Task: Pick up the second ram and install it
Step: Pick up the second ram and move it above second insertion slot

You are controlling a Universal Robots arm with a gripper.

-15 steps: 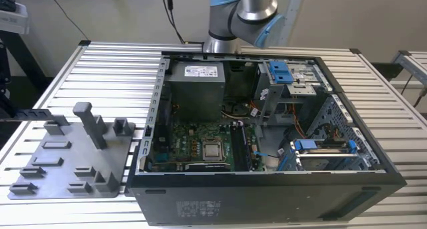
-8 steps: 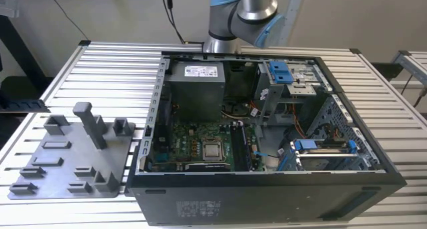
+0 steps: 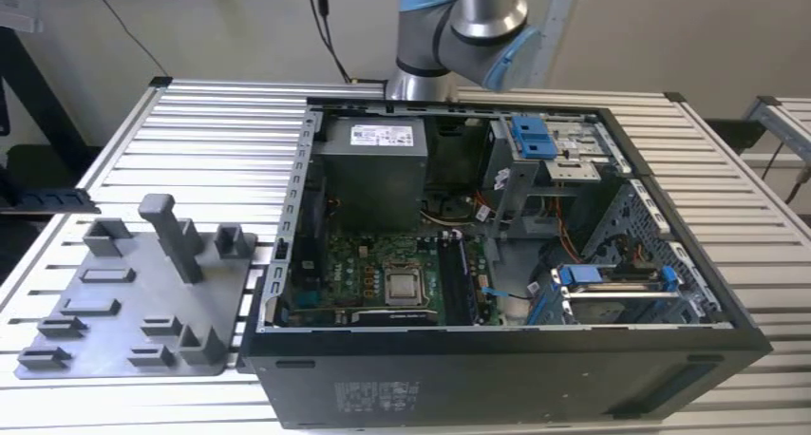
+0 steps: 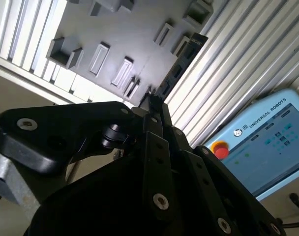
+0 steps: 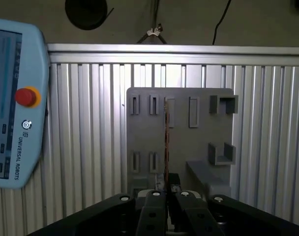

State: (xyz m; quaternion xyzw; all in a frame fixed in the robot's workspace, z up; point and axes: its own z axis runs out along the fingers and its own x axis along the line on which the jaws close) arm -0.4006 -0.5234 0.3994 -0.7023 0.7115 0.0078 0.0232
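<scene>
In both wrist views my gripper (image 5: 166, 191) (image 4: 152, 102) is shut on the second ram (image 5: 166, 142) (image 4: 181, 66), a long thin dark stick that juts out from between the fingers. The first wrist view sees it edge-on as a narrow line. Well beyond it, apart from the stick, lies the gray tray (image 5: 198, 142) (image 4: 120, 29) with its pockets and upright posts. In the exterior view the tray (image 3: 127, 302) rests on the slatted table at the exterior view's left, beside the open computer case (image 3: 507, 245). The long black memory slots (image 3: 462, 283) lie by the processor socket.
A teach pendant (image 5: 12, 108) (image 4: 267, 142) with a red stop button lies on the slatted table beside the tray. The arm (image 3: 462, 27) rises behind the case. Inside the case are a power supply (image 3: 370, 169), blue drive brackets (image 3: 535, 136) and cables.
</scene>
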